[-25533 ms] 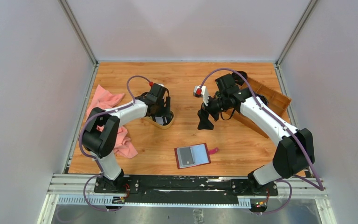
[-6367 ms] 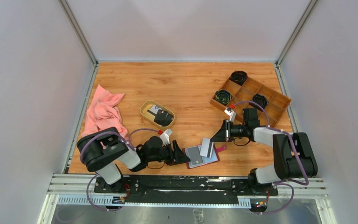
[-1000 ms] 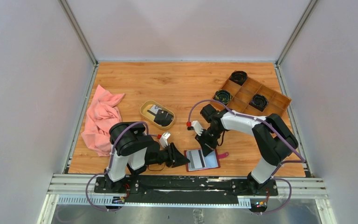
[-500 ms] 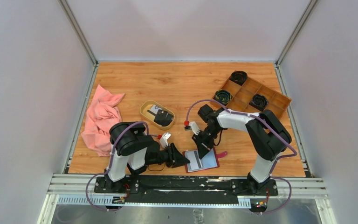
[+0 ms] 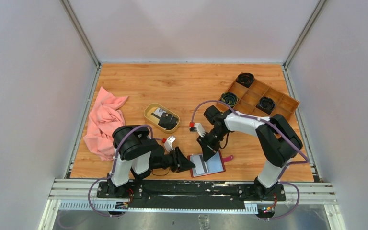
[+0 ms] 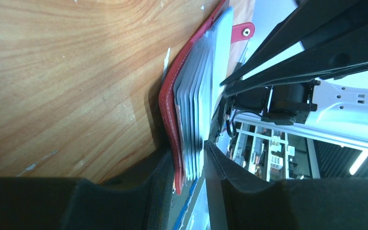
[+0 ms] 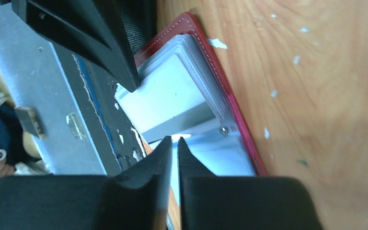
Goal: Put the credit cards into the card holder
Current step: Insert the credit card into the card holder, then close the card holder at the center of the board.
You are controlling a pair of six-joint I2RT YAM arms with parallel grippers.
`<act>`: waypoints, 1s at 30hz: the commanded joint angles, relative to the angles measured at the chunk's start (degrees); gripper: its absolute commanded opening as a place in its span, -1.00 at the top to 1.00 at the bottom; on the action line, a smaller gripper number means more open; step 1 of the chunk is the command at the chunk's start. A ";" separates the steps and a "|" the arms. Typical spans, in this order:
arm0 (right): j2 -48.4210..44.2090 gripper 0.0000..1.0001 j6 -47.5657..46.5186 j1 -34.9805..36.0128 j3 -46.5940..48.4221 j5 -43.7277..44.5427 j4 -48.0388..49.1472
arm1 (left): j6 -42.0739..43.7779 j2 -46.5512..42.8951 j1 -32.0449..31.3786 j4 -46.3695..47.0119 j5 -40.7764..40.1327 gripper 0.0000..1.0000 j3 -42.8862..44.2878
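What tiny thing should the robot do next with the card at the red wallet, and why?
Probably the right pincer should nudge the pale card a little deeper. Its nearly shut tips sit at the card's edge, and the card sticks out past the grey pockets. The left pincer clamps the card holder, so it likely won't slide.
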 commanded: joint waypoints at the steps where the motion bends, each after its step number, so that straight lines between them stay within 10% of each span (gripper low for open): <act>1: -6.36 0.54 -4.77 -0.54 -1.42 7.93 -1.51 | 5.81 5.10 -0.54 -6.54 -3.16 0.22 -3.38; 4: -5.04 0.18 -4.76 -0.43 -1.63 6.46 -2.20 | 5.89 5.51 -0.54 -6.27 -2.74 0.22 -2.89; 14: 1.61 0.15 -3.28 1.01 0.67 2.05 -4.14 | 5.67 6.06 -0.54 -4.50 -2.93 0.21 -3.51; 30: 3.65 0.56 -2.09 5.66 4.89 -2.19 -5.20 | 5.30 6.30 -0.54 -3.04 -2.93 0.24 -3.34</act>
